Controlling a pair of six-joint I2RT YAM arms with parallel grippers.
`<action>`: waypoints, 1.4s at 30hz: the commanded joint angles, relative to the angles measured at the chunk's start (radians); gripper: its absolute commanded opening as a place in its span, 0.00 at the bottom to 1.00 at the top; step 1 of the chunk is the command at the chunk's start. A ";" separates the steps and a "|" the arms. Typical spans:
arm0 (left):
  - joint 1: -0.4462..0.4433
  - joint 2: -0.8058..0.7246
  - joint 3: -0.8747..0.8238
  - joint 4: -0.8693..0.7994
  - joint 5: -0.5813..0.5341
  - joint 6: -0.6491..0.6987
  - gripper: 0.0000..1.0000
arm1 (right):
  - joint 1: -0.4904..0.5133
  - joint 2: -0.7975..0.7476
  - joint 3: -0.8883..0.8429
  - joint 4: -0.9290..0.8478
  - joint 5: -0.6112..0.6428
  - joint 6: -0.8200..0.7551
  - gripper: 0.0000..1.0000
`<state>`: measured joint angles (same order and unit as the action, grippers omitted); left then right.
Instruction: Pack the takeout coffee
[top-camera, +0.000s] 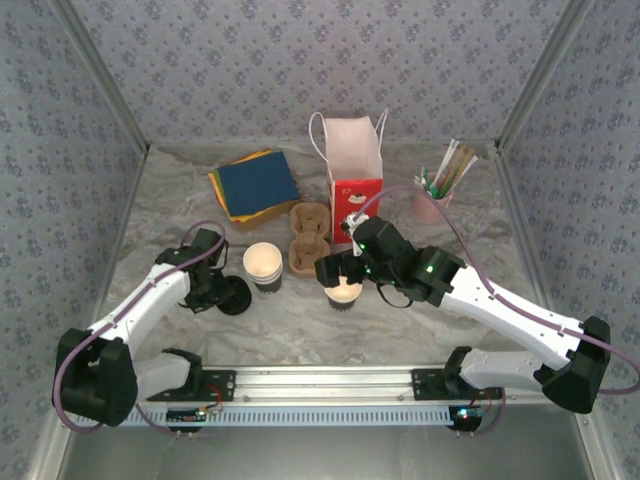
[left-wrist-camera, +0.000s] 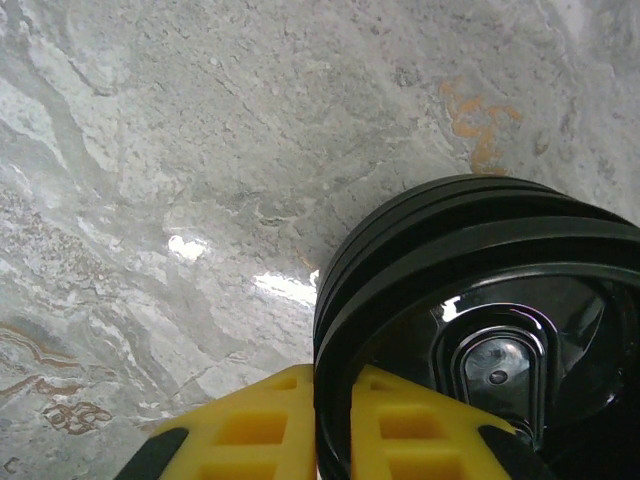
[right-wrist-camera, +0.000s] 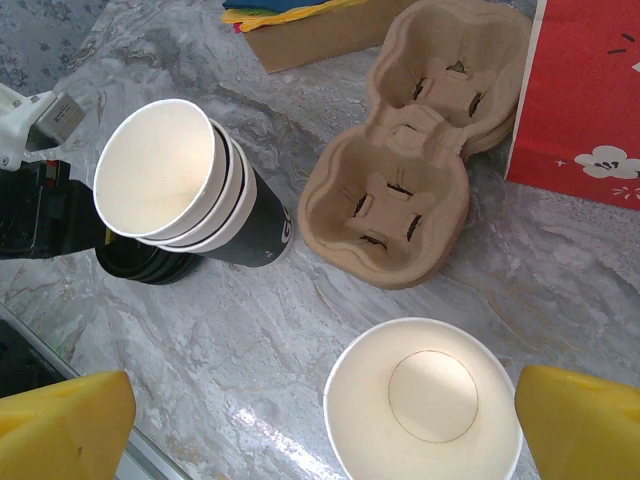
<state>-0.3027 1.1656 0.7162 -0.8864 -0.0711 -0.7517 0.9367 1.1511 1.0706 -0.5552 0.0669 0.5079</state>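
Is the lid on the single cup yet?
Off. The cup is open-topped, its cream bottom bare; the left gripper pinches a lid by its rim.

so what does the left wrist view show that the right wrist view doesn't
Left wrist: the left end effector closed on the rim of the top lid, its sip hole in close-up. Right wrist: the open right end effector straddling a lidless cup, plus the cup stack, carrier and bag. Both: the marble table and the lid stack, which sits partly behind the cup stack in the right wrist view.
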 joint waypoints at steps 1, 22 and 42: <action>0.005 -0.012 0.018 -0.030 -0.008 0.008 0.05 | 0.006 -0.003 0.025 -0.009 0.020 -0.006 1.00; 0.028 -0.153 0.228 -0.206 0.045 0.004 0.00 | -0.003 0.018 0.057 -0.004 0.007 -0.024 1.00; 0.039 -0.218 0.433 0.174 0.567 -0.183 0.00 | -0.122 0.086 0.286 0.117 -0.304 -0.022 0.99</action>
<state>-0.2684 0.9569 1.1538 -0.8917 0.3271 -0.8417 0.8295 1.2243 1.3178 -0.4866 -0.1463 0.4789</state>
